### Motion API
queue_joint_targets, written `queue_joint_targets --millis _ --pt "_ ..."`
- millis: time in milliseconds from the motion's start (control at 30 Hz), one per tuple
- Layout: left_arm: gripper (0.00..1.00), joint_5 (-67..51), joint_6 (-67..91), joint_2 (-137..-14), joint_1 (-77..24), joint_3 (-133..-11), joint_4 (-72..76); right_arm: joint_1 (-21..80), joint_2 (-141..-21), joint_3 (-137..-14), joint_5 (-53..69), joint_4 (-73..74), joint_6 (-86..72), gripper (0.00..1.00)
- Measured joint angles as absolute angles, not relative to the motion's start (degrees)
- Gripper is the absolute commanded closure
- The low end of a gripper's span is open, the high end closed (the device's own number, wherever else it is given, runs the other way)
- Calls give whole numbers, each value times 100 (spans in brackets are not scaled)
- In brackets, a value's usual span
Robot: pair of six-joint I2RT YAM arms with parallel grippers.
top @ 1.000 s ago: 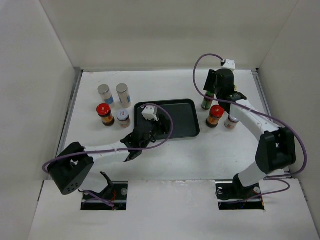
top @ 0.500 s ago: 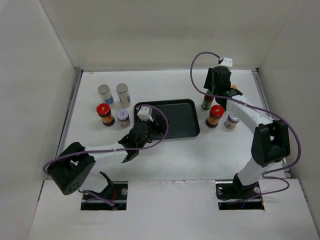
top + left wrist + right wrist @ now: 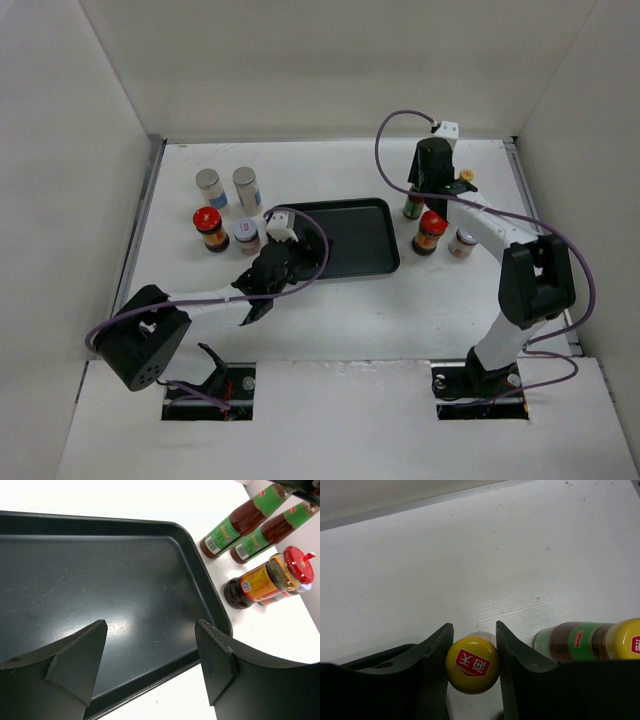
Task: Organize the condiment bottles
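one slim green bottle (image 3: 472, 664) going into the right gripper (image 3: 474, 625)

the bottle is standing toward the counter's far right corner, just beside its twin (image 3: 580, 641) and near a red-lidded jar (image 3: 431, 230). the right gripper is clenching its yellow cap, jaws narrowed and pressing both sides. the pick seems under way; next it is needing a straight lift clear of the neighbours. the left gripper (image 3: 151, 623) is hanging wide open and unladen over the black tray (image 3: 75, 555) mid-counter.

White table (image 3: 330, 170) with bottles (image 3: 245, 186), tray (image 3: 362, 238).

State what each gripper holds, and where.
Right gripper grips a green bottle by its yellow cap. Left gripper holds nothing, open over the tray.
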State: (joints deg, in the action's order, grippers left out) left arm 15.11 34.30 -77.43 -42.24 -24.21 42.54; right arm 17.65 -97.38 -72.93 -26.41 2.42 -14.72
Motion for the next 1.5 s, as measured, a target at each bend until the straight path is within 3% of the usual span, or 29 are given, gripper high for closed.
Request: queue_joint_targets --millis 533,1133,1500 --pt "30 1400 3498 -7754 -4191 -2401 4388 2934 -8772 -7113 -2954 121 -1177 79" --pt "29 1280 3535 -7745 -4117 -2340 4449 3227 -9631 -7032 -2578 -515 -1308 78" --pt "29 1282 3531 -7747 -4088 -2340 4471 3227 -9795 -6792 -2563 -1275 -1310 41"
